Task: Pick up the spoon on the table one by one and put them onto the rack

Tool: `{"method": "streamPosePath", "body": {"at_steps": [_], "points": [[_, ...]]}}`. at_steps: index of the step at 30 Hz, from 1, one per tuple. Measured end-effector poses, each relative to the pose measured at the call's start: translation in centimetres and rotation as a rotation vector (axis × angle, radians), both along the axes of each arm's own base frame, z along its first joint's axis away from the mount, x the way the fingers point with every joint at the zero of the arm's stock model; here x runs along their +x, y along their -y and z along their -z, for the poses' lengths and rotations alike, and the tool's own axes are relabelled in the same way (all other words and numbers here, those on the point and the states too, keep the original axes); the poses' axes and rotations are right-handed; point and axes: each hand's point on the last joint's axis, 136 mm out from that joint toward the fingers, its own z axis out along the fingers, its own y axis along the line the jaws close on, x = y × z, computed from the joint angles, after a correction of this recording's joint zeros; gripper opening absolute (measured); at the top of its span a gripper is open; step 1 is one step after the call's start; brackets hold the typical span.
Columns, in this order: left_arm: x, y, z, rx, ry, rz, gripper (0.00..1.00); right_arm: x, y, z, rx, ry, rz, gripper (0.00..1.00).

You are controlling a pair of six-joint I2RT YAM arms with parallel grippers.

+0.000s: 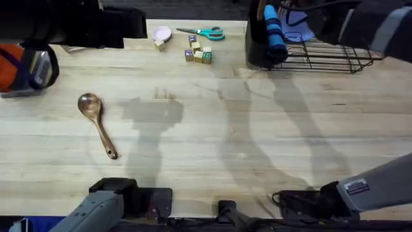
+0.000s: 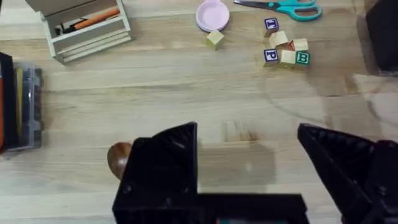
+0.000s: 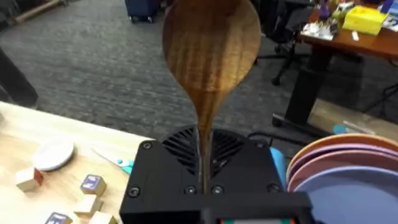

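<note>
Light plank worktop [image 1: 257,129]; one spoon [image 1: 96,122] lying flat. Left fingers [image 2: 249,168] wide. Right fingers [image 3: 204,180] clamp second spoon [image 3: 210,43] upright; grey carpet beyond.

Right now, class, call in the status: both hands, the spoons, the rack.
Right hand shut on a wooden spoon, up beside the rack. Left hand open, holding nothing. One spoon on the table. Nothing in its way.
</note>
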Motion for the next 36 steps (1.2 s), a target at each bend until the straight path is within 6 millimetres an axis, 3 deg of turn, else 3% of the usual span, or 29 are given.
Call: {"method": "streamPosePath", "body": {"at_steps": [13, 14, 15, 16, 26, 33, 36], "points": [[0.0, 0.0, 0.0, 0.000, 0.000, 0.000, 0.993, 0.7, -0.1, 5.4, -0.022, -0.136, 0.001, 0.032], [0.0, 0.0, 0.0, 0.000, 0.000, 0.000, 0.993, 0.5, -0.1, 6.2, -0.028, -0.166, 0.002, 0.032], [0.0, 0.0, 0.0, 0.000, 0.000, 0.000, 0.993, -0.3, 0.2, 8.6, -0.051, -0.271, 0.008, 0.032], [0.0, 0.0, 0.0, 0.000, 0.000, 0.000, 0.993, -0.5, 0.2, 9.1, -0.055, -0.290, 0.009, 0.032], [0.0, 0.0, 0.0, 0.000, 0.000, 0.000, 0.993, -0.8, 0.4, 9.9, -0.065, -0.333, 0.015, 0.037], [0.0, 0.0, 0.0, 0.000, 0.000, 0.000, 0.993, -1.0, 0.5, 10.2, -0.068, -0.348, 0.015, 0.324], [0.0, 0.0, 0.0, 0.000, 0.000, 0.000, 0.993, -1.0, 0.5, 10.2, -0.068, -0.349, 0.015, 0.389]]}}
